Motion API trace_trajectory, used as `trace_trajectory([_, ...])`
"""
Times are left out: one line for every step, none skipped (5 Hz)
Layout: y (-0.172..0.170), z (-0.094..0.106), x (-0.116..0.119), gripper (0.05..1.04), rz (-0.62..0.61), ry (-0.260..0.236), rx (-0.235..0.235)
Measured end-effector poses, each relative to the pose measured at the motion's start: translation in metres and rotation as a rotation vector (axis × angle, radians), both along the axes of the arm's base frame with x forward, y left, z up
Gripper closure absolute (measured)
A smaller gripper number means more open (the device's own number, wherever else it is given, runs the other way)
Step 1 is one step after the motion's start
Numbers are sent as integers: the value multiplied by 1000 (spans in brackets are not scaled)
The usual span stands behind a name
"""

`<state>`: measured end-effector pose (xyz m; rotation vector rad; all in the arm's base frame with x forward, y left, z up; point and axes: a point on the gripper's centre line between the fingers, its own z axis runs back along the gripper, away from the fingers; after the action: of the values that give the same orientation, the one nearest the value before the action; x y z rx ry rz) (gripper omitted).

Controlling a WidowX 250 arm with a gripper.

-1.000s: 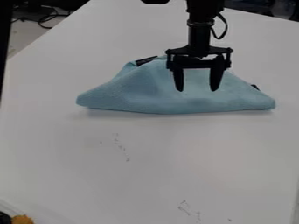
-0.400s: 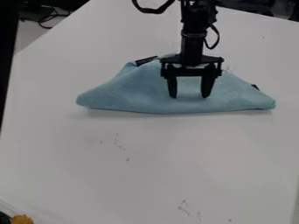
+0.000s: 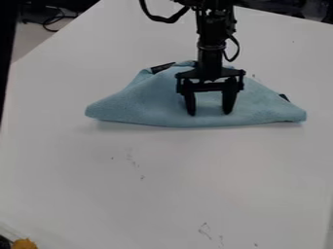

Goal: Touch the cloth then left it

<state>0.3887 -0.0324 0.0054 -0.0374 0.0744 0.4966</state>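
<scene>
Hangs down with the black gripper [image 3: 209, 114] at the middle of the blue cloth [image 3: 141, 104], two fingers [image 3: 190, 104] wide apart. Has the cloth lying on the white table [image 3: 162, 194]. Cannot tell if touching it or just above.

White table [image 3: 162, 185] — faint scribbles [image 3: 205, 231], dark cables [image 3: 52, 20] behind

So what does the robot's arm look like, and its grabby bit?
The arm is black and narrow, with a thick black cable curving out one side and a thinner loop on the other. The black gripper has a wide crossbar and two tapering jaws.
</scene>
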Motion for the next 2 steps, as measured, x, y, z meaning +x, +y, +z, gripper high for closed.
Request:
trace_trajectory([9, 0, -5, 82, 16, -7, -7])
trace_trajectory([29, 0, -13, 82, 43, 22, 10])
